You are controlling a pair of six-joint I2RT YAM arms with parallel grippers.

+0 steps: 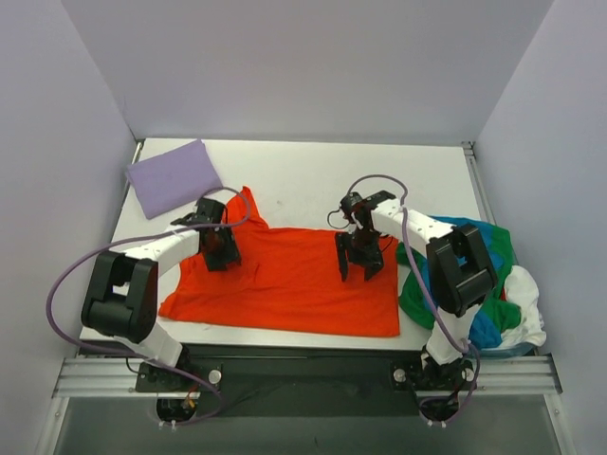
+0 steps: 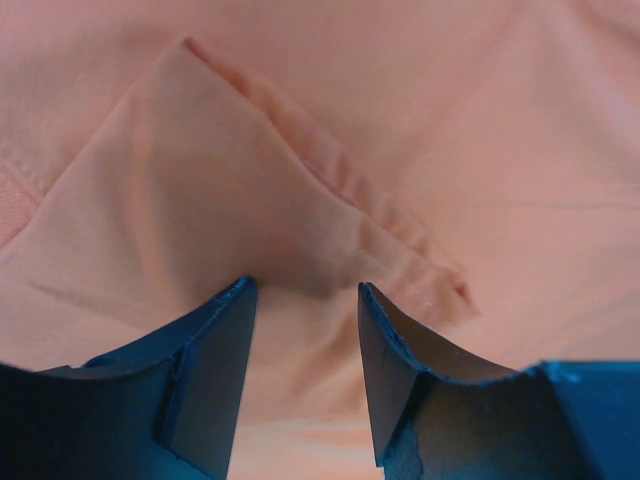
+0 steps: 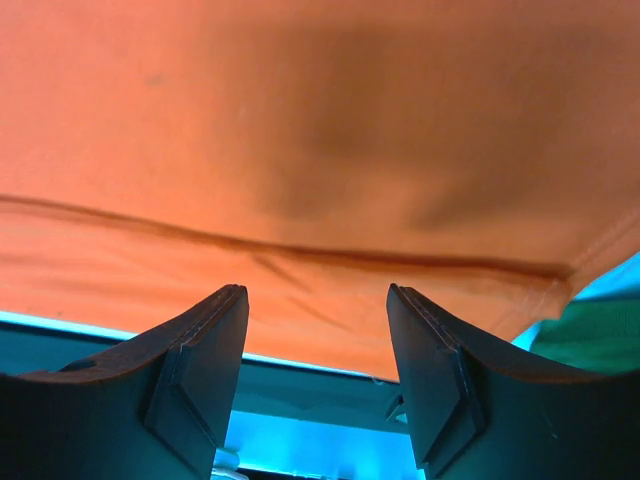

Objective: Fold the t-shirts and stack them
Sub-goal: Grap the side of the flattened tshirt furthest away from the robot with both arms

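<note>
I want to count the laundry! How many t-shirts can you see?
5: flat orange-red cloth t-shirt mid-table, folded lavender t-shirt far left, green t-shirt, blue t-shirt and white t-shirt heaped right; more may hide there.

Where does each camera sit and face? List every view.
Top: above, behind the bases, facing down at the table; both arms show.
Left wrist: over the orange shirt, at its fold; open left tool shows.
Right wrist: at the shirt's hem; open right tool shows.
Shared: all see the shirt.
</note>
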